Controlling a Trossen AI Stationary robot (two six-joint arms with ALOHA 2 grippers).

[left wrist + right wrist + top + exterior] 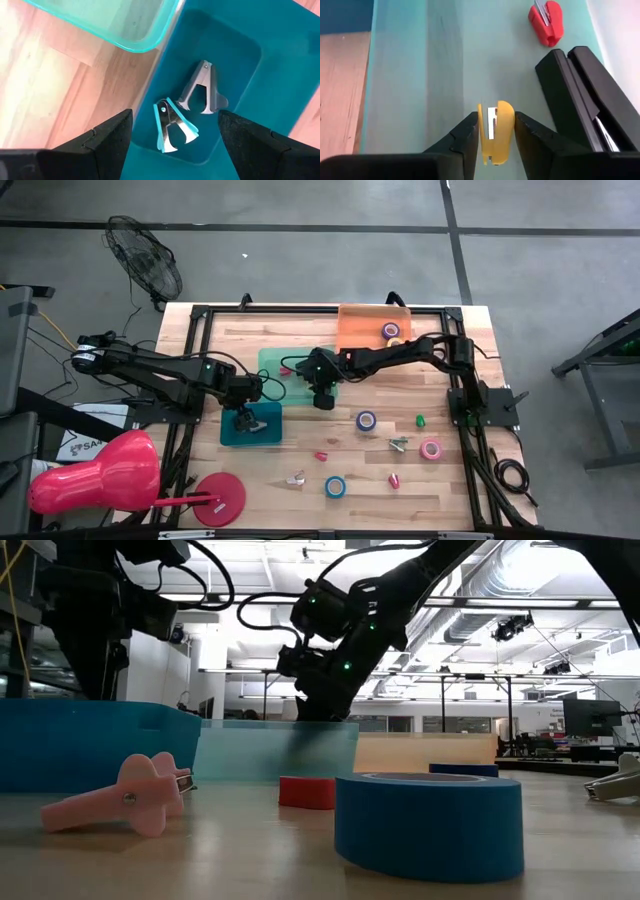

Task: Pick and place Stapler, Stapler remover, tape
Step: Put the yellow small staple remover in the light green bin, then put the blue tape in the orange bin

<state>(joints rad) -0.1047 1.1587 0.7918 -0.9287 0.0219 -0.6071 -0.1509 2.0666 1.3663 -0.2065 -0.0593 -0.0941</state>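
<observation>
My right gripper (pixel 495 135) is over the pale green tray (pixel 283 363) and is shut on a small yellow stapler (pixel 496 131). A black stapler (pixel 585 95) and a small red stapler (pixel 546 20) lie in that tray. My left gripper (pixel 175 137) hangs open above the dark teal tray (pixel 262 435), where a teal staple remover (pixel 172 125) and a grey one (pixel 202 90) lie flat. Tape rolls lie on the table: purple (pixel 366 420), pink (pixel 431 448) and blue (pixel 335 486). Two more rolls (pixel 392 333) sit in the orange tray (pixel 360 330). My right gripper pinches the small yellow stapler by its top and base, one finger on each. The fingers come from above, pointing down into the pale green tray. Whether the stapler's lower end touches the tray floor, I cannot tell.
Two loose staple removers lie on the wood (pixel 398 443) (pixel 296 477). Small red (pixel 321 455) (pixel 394 480) and green (pixel 420 420) pieces are scattered among the rolls. A pink lamp (pixel 90 475) stands at the near left corner. In the low view a pink remover (pixel 130 800) lies close by.
</observation>
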